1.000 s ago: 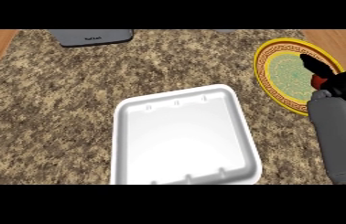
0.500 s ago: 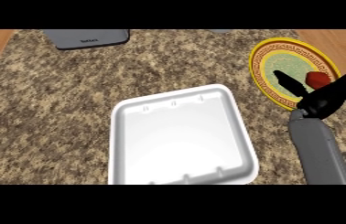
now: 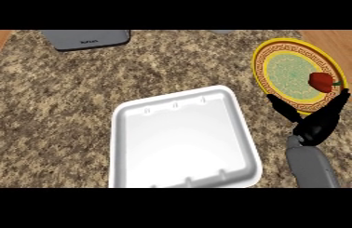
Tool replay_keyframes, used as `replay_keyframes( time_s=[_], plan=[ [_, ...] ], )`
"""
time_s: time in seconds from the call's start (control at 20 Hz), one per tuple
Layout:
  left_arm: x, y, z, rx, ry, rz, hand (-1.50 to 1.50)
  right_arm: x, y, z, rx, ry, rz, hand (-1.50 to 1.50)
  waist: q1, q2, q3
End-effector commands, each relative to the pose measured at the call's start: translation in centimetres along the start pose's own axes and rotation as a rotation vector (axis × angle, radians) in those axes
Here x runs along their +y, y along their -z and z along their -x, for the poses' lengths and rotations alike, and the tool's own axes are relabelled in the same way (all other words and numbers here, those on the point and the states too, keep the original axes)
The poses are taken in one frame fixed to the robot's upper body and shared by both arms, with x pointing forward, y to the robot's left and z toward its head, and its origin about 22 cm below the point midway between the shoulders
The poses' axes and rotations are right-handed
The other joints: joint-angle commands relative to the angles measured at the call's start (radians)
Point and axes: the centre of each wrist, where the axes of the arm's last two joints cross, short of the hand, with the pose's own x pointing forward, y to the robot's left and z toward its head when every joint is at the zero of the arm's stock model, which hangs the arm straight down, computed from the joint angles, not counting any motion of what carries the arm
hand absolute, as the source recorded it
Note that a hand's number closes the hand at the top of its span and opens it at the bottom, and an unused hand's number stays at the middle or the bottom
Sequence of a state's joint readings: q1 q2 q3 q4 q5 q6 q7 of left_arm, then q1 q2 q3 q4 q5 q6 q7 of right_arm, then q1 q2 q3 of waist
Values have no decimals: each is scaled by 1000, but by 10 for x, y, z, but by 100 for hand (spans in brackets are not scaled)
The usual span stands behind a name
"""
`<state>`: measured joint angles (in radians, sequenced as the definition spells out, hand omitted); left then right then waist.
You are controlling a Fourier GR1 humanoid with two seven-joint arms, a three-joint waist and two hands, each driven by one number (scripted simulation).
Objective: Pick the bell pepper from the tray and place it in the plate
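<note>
A red bell pepper (image 3: 320,80) lies on the right part of the yellow-rimmed plate (image 3: 265,59) at the counter's right side. My right hand (image 3: 315,128) is just below the plate, open, with thumb and fingers spread apart and nothing between them. It does not touch the pepper. The white tray (image 3: 183,138) sits in the middle of the counter with nothing in it. My left hand is out of sight.
A grey flat object (image 3: 86,38) lies at the counter's far left edge. The granite counter ends in wood-coloured strips at the far left and upper right corners.
My right hand has let go of the pepper, which now lies on the plate. The hand has drawn back toward me and opened wide.
</note>
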<state>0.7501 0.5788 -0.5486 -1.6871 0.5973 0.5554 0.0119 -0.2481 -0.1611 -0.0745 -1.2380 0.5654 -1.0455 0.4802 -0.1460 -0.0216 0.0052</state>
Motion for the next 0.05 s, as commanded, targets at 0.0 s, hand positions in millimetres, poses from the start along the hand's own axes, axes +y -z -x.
replay_keyframes(
  time_s=[0.0],
  plan=[
    [-31, 31, -96, -444, -20, 155, 0, -7, -15, 6, -1, 23, -24, -150, -24, 0, -7]
  ],
)
